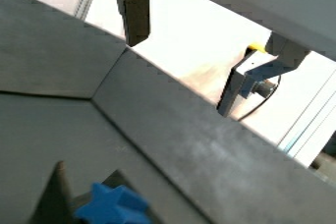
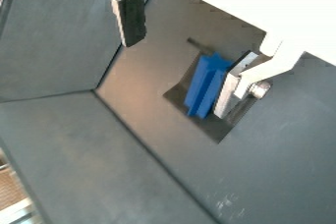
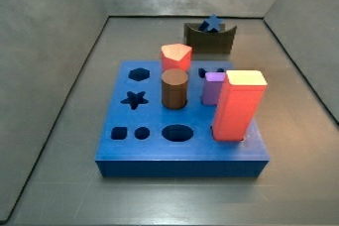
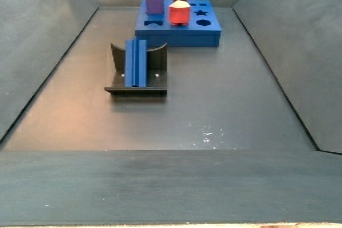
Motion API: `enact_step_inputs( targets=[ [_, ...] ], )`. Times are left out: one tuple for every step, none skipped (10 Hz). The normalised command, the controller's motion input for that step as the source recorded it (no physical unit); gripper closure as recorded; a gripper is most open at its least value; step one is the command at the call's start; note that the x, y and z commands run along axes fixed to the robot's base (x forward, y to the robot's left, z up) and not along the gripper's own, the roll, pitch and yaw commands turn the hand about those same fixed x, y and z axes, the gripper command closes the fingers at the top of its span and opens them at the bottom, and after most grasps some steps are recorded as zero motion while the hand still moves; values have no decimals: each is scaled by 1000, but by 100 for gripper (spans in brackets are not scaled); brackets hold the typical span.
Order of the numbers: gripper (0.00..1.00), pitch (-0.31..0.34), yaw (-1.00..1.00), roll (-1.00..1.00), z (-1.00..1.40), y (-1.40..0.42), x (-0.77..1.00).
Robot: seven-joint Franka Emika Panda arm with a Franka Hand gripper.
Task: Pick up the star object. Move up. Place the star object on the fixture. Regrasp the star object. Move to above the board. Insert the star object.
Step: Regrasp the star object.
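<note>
We see gripper (image 2: 191,46) raised above bin floor, jaws apart, nothing between pads. Star object (image 2: 206,84) stands leaning on fixture (image 4: 139,79), below and clear of fingers (image 2: 130,17). Board (image 3: 180,145) with pegs sits well apart from fixture in both side views

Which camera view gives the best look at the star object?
A side view: the star object lies full length on the fixture. A wrist view shows it beside the open gripper; another shows one end; another side view shows only its star-shaped end.
</note>
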Motion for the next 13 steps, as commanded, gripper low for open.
enact_step_inputs(
  targets=[
    [0,122,166,432,-18,-43,98],
    [0,90,178,259,-4,-28,86],
    [0,-22,219,151,-1000,76,33],
    [0,-63,202,130,-1000,74,37],
    [0,-100,161,112,-1000,67,49],
    [0,-120,136,98,-1000,65,55],
    [0,-147,82,75,-1000,60,64],
    [0,-149,46,71,-1000,59,69],
    [0,-144,2,72,-1000,53,78],
    [0,-137,-17,75,-1000,50,81],
    [0,-105,-53,70,-1000,42,90],
    [0,-89,-63,69,-1000,39,94],
    [0,-54,-67,64,-903,27,94]
  ],
)
